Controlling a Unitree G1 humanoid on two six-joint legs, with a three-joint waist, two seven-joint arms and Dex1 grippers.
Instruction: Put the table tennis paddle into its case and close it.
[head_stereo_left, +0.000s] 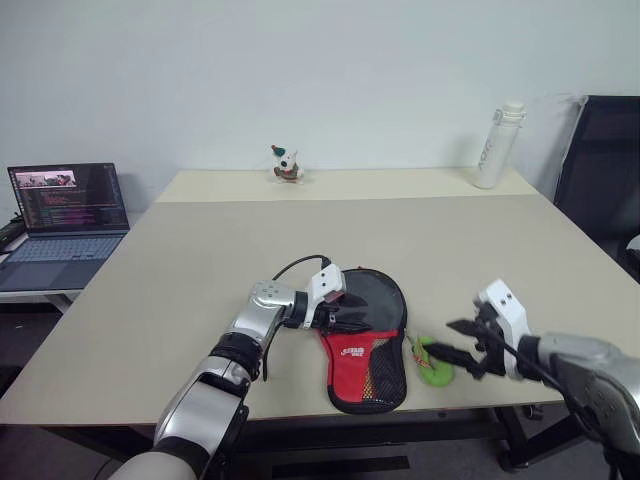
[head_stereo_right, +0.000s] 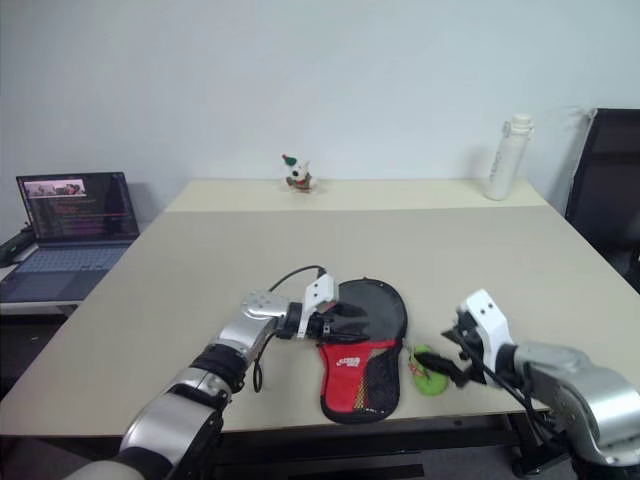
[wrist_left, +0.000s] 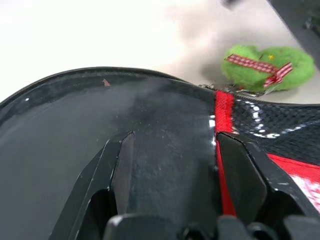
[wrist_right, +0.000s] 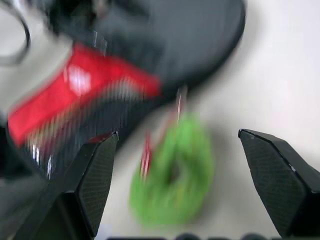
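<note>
Where the beige table (head_stereo_left: 200, 260) nears its front edge, the left gripper (head_stereo_left: 345, 312) reaches in from the left, its fingers (wrist_left: 120, 165) part-spread over the case's (head_stereo_left: 368, 345) rounded black upper half; whether they grip it I cannot tell. The case lies flat, its red mesh panel toward the front edge. Just right sits a green plush charm (head_stereo_left: 433, 364), then the right gripper (head_stereo_left: 462, 340), spread wide and empty

Plain white wall (head_stereo_left: 350, 70) behind a beige table (head_stereo_left: 400, 240); black chair (head_stereo_left: 600, 160) beside it.
</note>
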